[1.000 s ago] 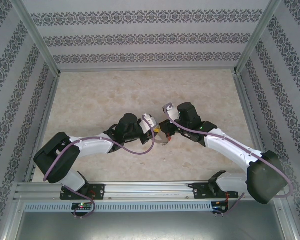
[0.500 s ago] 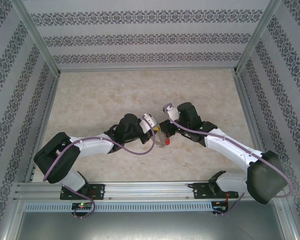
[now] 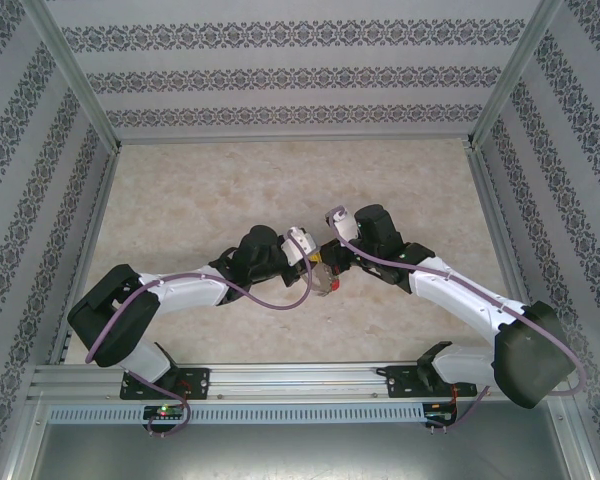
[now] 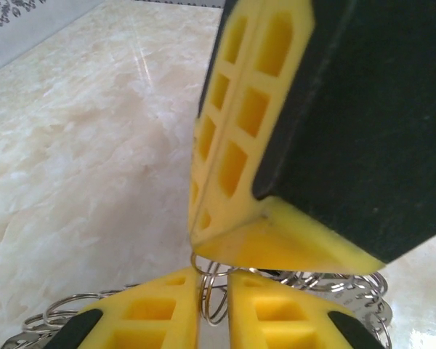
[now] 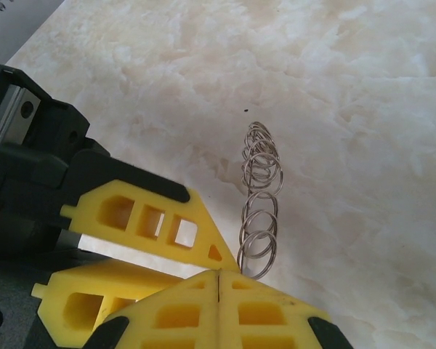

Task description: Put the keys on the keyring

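Note:
The keyring is a chain of thin silvery loops. In the right wrist view the keyring [image 5: 261, 182] stretches over the marble away from the fingertips. My left gripper [image 4: 212, 314] is nearly closed, with one loop of the keyring [image 4: 211, 294] wedged across the narrow gap. My right gripper [image 5: 218, 280] is shut, its pads pressed together. Its tip touches the top of that loop, and I cannot tell if it pinches the wire. From above, the left gripper [image 3: 315, 263] and the right gripper [image 3: 331, 268] meet tip to tip. A small reddish shape [image 3: 329, 284] below them looks like the red-headed key.
The marble-patterned table [image 3: 200, 190] spreads wide behind and to the left of the arms. Patterned walls [image 3: 300, 80] and metal posts enclose it on three sides. The right gripper's fingers [image 4: 232, 145] loom large in the left wrist view.
Both arms stay almost still. The small thing under the fingertips has shifted slightly and shows more red than a second ago.

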Robot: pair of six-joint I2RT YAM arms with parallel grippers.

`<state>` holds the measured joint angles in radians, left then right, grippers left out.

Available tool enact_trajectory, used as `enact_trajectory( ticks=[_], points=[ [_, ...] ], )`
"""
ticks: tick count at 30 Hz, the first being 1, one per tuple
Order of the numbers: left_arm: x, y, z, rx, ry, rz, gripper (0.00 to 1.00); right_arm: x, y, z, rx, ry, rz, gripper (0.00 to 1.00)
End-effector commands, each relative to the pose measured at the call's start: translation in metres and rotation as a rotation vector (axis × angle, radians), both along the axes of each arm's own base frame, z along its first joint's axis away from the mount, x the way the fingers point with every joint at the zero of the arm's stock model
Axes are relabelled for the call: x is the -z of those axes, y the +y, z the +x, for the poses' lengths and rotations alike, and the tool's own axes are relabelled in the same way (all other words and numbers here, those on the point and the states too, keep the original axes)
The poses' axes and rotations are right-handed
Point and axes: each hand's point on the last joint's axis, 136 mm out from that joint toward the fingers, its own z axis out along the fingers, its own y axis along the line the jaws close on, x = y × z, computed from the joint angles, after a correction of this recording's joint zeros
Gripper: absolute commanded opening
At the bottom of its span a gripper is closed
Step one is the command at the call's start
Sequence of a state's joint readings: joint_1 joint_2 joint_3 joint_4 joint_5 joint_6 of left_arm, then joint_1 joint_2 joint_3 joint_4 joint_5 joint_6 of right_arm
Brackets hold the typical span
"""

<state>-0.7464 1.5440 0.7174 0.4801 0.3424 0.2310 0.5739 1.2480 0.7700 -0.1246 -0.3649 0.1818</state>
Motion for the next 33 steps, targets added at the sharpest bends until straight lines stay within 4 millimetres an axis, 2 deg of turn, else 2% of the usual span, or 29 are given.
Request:
enact_trajectory(
  ticks=[1, 3, 8, 13, 18, 21, 26, 31, 33],
  points=[
    [-0.004, -0.012, -0.004, 0.051, -0.025, 0.019, 0.15, -0.013, 0.012, -0.004, -0.053, -0.035, 0.032, 0.0],
    [-0.002, -0.012, -0.005, 0.06, -0.017, 0.024, 0.13, -0.014, 0.012, -0.003, -0.052, -0.037, 0.032, 0.0],
    [0.007, -0.01, -0.003, 0.047, 0.009, 0.056, 0.0, -0.013, 0.009, -0.002, -0.038, -0.047, 0.021, 0.0],
    [0.009, -0.008, -0.002, 0.033, 0.01, 0.055, 0.0, -0.006, -0.003, 0.004, 0.02, -0.06, -0.033, 0.0],
    [0.007, -0.006, -0.002, 0.023, -0.005, 0.044, 0.0, 0.013, -0.025, 0.014, 0.133, -0.027, -0.118, 0.0],
    [0.005, -0.007, -0.002, 0.022, -0.011, 0.037, 0.0, 0.018, -0.03, 0.017, 0.161, -0.01, -0.115, 0.0],
    [0.004, -0.007, -0.003, 0.032, -0.015, 0.031, 0.0, 0.019, -0.032, 0.018, 0.172, -0.006, -0.112, 0.0],
    [0.006, -0.007, -0.003, 0.031, -0.011, 0.037, 0.0, 0.01, -0.022, 0.012, 0.116, -0.012, -0.055, 0.0],
    [0.005, -0.006, -0.004, 0.028, -0.016, 0.035, 0.0, 0.009, -0.026, 0.015, 0.139, -0.019, -0.069, 0.0]
  ],
)
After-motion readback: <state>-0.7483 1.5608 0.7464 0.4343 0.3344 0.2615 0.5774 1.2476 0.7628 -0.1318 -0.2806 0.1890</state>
